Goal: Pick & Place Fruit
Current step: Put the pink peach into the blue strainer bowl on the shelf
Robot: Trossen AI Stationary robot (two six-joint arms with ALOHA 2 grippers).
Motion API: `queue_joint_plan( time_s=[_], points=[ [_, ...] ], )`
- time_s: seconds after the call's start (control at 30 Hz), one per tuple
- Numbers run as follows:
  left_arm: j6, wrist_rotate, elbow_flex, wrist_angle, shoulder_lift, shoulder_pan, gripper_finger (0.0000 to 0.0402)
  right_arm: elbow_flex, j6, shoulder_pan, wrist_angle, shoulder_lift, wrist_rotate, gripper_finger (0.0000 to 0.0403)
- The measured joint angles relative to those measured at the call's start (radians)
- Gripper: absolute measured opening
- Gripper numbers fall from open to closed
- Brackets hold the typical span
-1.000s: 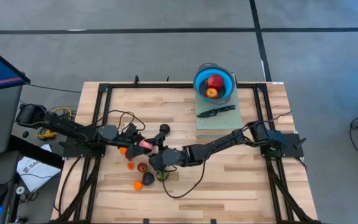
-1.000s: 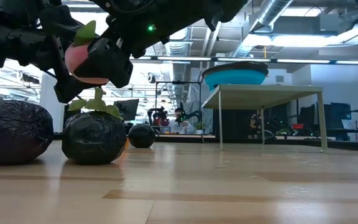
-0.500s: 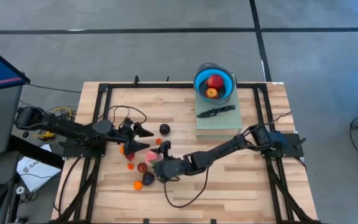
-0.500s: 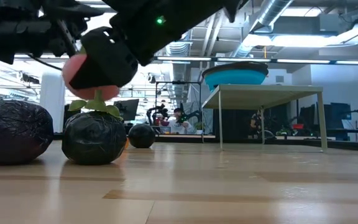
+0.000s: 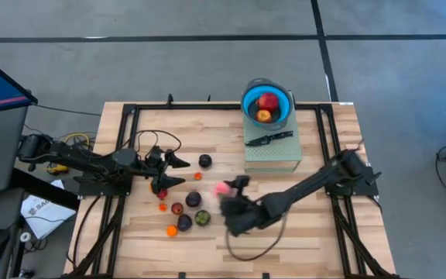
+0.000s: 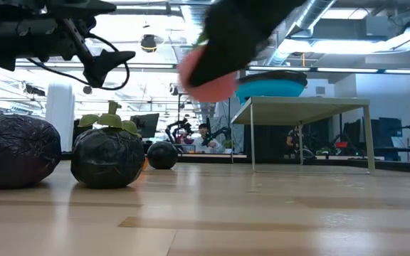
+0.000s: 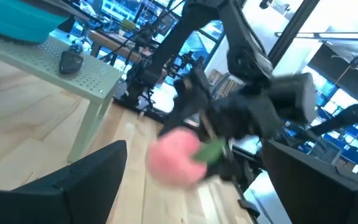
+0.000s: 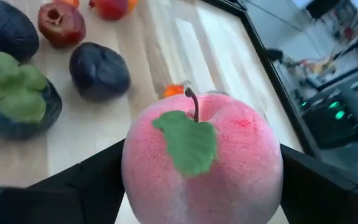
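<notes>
Two tools are over the wooden tabletop (image 5: 300, 217): the right tool (image 5: 224, 191) is pinching a pink peach-like fruit (image 5: 222, 187) with a green leaf, holding it up off the wood near the middle of the tabletop, while the left tool (image 5: 169, 170) hangs with its fingers spread and nothing between them, toward the left side. In the right wrist view the pink fruit (image 8: 201, 155) fills the gap between that tool's two dark fingers. More fruit lies on the tabletop left of the held piece: a dark purple piece (image 5: 205, 161) on its own farther back, a tiny orange one (image 5: 198, 177) just nearer, then a cluster of a dark purple piece (image 5: 193, 199), a red one (image 5: 177, 209), a dark one with a green top (image 5: 202, 218), another dark purple one (image 5: 184, 224) and small orange ones (image 5: 171, 231). At the far side a blue bowl (image 5: 248, 107) holds two red fruits (image 5: 267, 101), and it stands on the far end of a pale green perforated stand (image 5: 279, 155), where a black knife (image 5: 269, 139) also lies.
</notes>
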Motion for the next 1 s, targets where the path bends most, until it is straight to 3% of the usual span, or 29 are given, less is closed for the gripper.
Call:
queue_joint_plan(
  time_s=[0.1,0.2,0.3,0.43,0.57,0.73,1.0],
  points=[
    [0.000,0.000,-0.001,-0.003,0.007,0.000,0.0369,-0.151,0.111,0.028,0.010,-0.156,0.003,0.0336],
    [0.000,-0.001,-0.001,0.000,0.007,0.000,0.0369,-0.304,0.141,0.044,0.127,-0.325,0.003,0.0341],
    [0.000,-0.001,0.000,0.000,0.007,0.000,0.0369,-0.468,0.005,0.023,0.420,-0.485,-0.009,0.0341],
    [0.021,-0.001,0.000,0.000,0.006,0.000,0.0369,-0.688,-0.241,-0.082,0.942,-0.644,-0.145,0.0340],
    [0.025,-0.001,0.000,0.000,0.006,0.000,0.0369,-0.839,-0.290,-0.251,1.268,-0.746,-0.232,0.0341],
    [0.026,-0.001,-0.001,0.000,0.007,0.000,0.0369,-0.885,-0.248,-0.437,1.316,-0.844,-0.253,0.0343],
    [0.026,-0.001,0.000,0.000,0.006,0.000,0.0369,-0.887,-0.073,-0.675,1.131,-0.876,-0.255,0.0344]
  ],
)
